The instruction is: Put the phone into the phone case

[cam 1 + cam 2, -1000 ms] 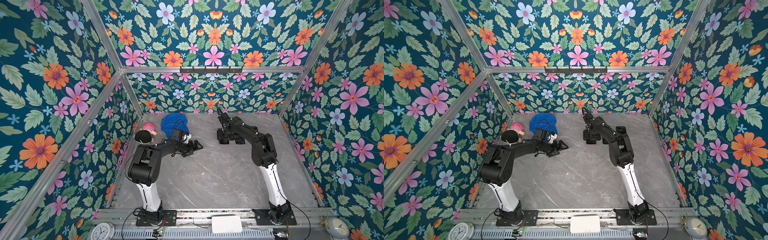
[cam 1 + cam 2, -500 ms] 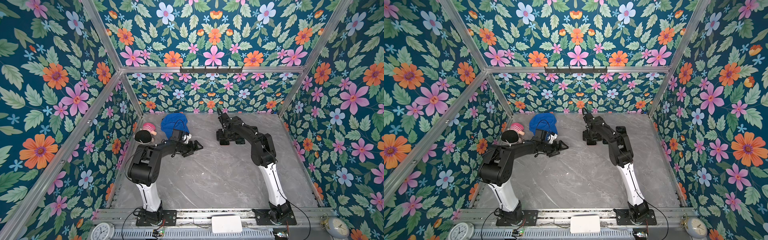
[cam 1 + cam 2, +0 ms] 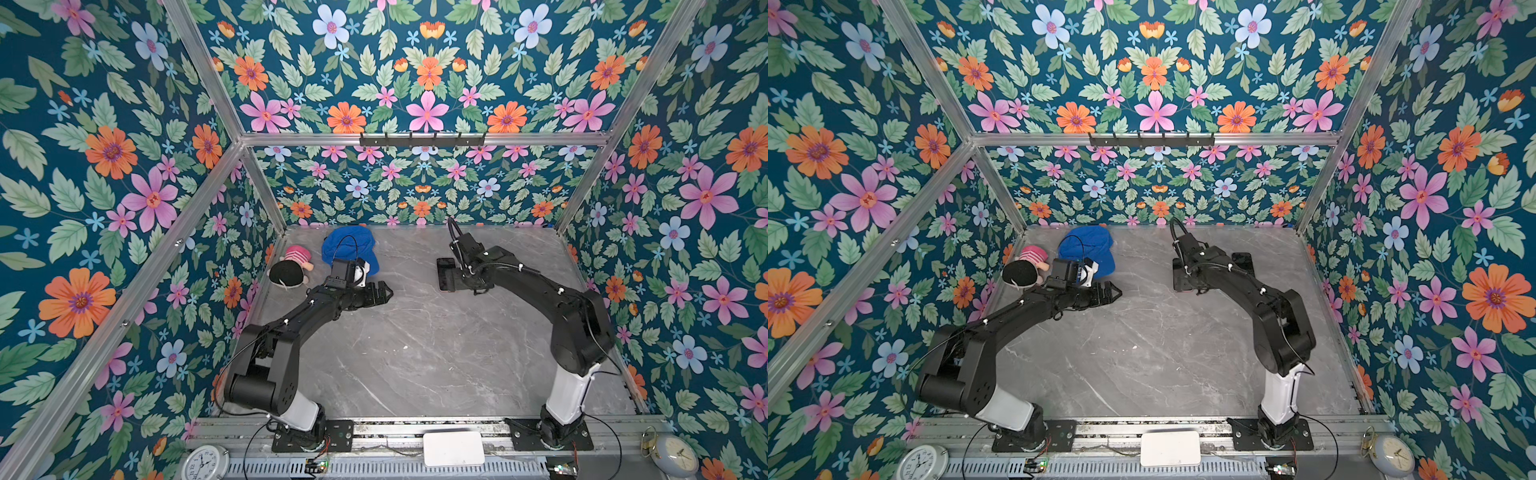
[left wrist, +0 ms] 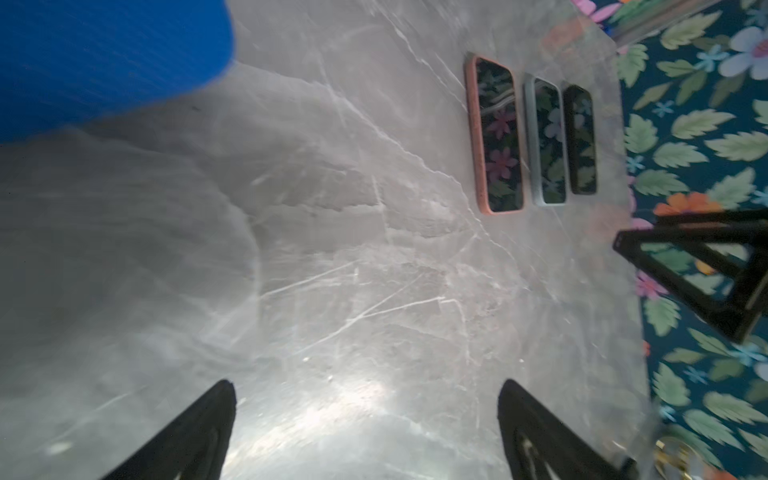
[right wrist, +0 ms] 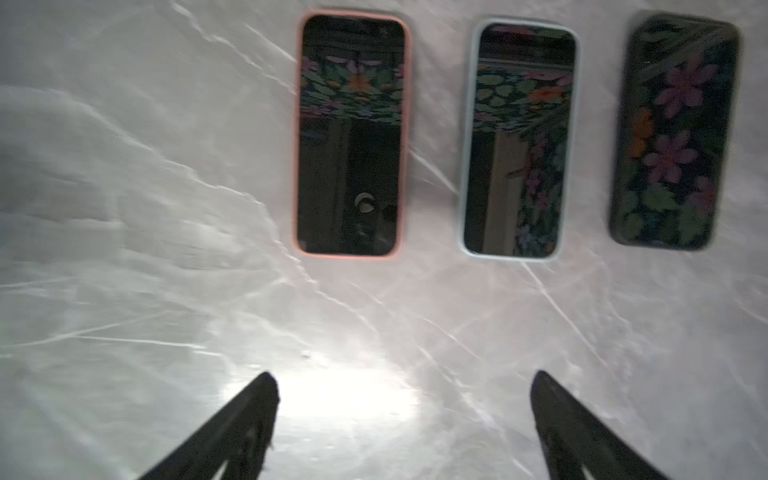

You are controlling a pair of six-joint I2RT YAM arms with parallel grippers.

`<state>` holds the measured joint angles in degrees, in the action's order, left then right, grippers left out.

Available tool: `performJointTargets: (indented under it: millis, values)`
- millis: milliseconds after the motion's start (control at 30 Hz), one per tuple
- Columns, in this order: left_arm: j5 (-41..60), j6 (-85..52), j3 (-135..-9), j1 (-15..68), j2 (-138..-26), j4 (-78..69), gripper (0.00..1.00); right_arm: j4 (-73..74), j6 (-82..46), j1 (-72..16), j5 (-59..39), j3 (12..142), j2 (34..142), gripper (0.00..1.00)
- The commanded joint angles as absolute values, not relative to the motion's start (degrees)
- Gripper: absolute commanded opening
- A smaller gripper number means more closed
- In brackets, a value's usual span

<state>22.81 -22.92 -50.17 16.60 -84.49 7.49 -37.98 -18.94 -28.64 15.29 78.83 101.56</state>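
**Location of the work items.** Three phones lie flat, screens up, in one row on the desk (image 5: 124, 249): the pink-cased phone (image 5: 351, 135), the blue-cased phone (image 5: 519, 141) and the dark phone (image 5: 673, 133). They are parallel and side by side, with none touching. Two show a coloured case rim. Whether the dark phone wears a dark case or none cannot be told, and no empty case is visible in any view. On that evidence the insertion step is judged complete or nearly so.

**Governing relation.** The row lies ahead of the right gripper (image 5: 402, 376), clear of its fingertips. Each phone's long axis runs away from the gripper, so the jaws' opening line crosses the short width. The pink-cased phone stands most nearly in line with the gap, and the dark phone lies farthest off line. The jaws stand wide apart and hold nothing.

**Top views.** In both top views the right arm overhangs the row at the far part of the desk, right of centre, and hides most of it.

**Second arm.** The left gripper (image 4: 365, 384) is well apart from the row, near the blue cloth (image 3: 351, 249) and the doll (image 3: 291, 270). Its jaws are spread and empty. The right arm is the nearer, so any further pick would fall to it, after a sideways shift to centre on the chosen phone.
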Motion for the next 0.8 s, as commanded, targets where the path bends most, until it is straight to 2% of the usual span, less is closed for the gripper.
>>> performJointTargets:
  millis: [0,133,233,333,433,500,567,600,700,767]
  values:
    - [5.32,-22.07,-45.44,16.87,-78.92,-2.17,1.0,-20.13,-13.38,-28.19,24.51,67.43,93.71,0.94]
    - [-9.64,-19.27,-38.14,16.95,-73.72,-12.55,1.0,1.75,-5.69,-25.11,28.31,49.72,83.48,0.94]
    - [-15.23,-11.71,-34.25,16.68,-73.44,-18.55,1.0,18.82,5.52,-24.6,31.97,38.44,80.01,0.89]
    - [-17.87,-0.07,-25.95,15.58,-73.62,-33.0,1.0,16.22,6.07,-22.64,33.49,36.9,79.73,0.86]
    - [-14.48,2.41,-23.78,9.91,-81.9,-38.67,0.99,20.11,2.82,-18.14,28.99,31.89,77.93,0.87]
    - [-11.82,0.92,-26.81,6.81,-84.5,-36.91,0.98,34.69,6.12,-15.77,23.29,23.86,76.54,0.88]
    - [-7.48,-1.51,-22.82,4.32,-84.95,-50.0,0.99,46.54,7.68,-12.62,15.15,17.74,76.4,0.99]
    - [-4.82,-0.83,-22.67,2.62,-85.59,-51.74,0.99,49.06,7.65,-11.24,12.97,16.89,76.98,0.99]
    - [-2.01,-1.83,-19.24,-0.59,-86.97,-59.82,0.99,48.21,3.43,-7.18,10.54,17.32,78.02,0.99]
    - [-2.27,-2.35,-18.02,-1.36,-90.38,-64.94,0.99,48.85,0.67,-2.25,2.12,17.01,78.48,0.99]
